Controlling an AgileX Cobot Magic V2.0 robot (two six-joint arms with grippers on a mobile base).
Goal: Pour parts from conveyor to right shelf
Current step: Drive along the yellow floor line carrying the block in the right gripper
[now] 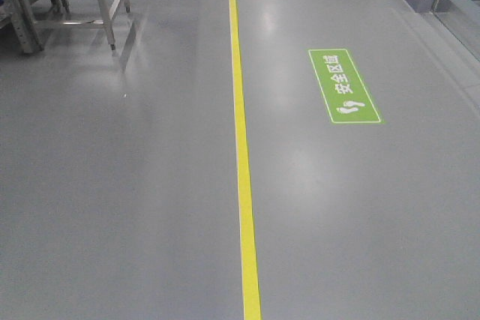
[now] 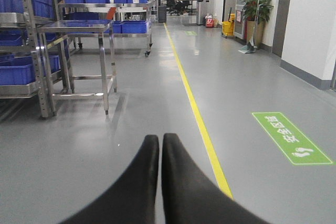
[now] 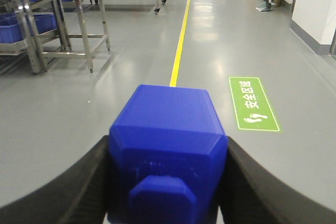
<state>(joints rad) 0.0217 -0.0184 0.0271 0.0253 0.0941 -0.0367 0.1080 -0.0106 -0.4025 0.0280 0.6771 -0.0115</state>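
R pincer [image 3: 168, 195] clamped on blue part [image 3: 168, 129]; L pincer [image 2: 159, 141] tips pressed together.
Part sits btwn the R fingers [image 3: 73, 187], filling the gap, stud on its near face, above grey floor [image 1: 112, 185]. Yellow line [image 1: 241, 148] runs near to far. Steel rack [image 2: 37, 51] w/ blue bins [image 2: 18, 72] far left, well apart from part.
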